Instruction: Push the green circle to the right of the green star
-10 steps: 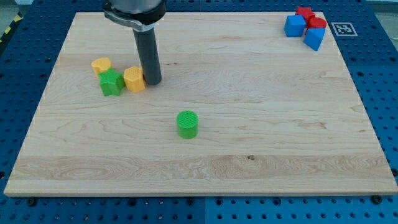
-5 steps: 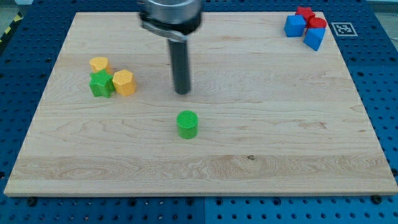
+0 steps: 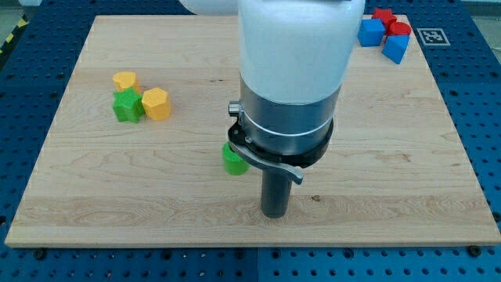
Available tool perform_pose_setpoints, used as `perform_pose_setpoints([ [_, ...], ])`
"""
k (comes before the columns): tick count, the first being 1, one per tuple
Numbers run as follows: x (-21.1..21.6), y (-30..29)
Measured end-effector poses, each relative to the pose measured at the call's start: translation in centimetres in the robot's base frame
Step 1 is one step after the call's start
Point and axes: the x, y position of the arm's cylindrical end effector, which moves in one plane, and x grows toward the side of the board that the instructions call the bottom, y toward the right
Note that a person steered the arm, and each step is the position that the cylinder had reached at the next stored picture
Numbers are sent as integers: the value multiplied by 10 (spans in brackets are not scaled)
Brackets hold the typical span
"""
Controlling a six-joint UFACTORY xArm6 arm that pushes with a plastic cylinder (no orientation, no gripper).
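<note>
One green circle (image 3: 232, 160) is seen near the bench (image 3: 391, 172) centre, partly hidden by the arm; my tip (image 3: 274, 213) is set down just to its lower right. No pincer is fitted, so no pincer state applies. At the view's left, the green star (image 3: 126, 106) is flanked by two yellow blocks (image 3: 156, 103), well apart from the circle
</note>
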Motion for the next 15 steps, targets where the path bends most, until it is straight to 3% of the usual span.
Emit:
perform_pose_setpoints([
  [2,-36,0],
  [5,-81,-94],
  [8,-132,-150],
  [11,-178,-158],
  [13,-195,-117],
  [14,-193,-79],
  [15,-151,-70],
])
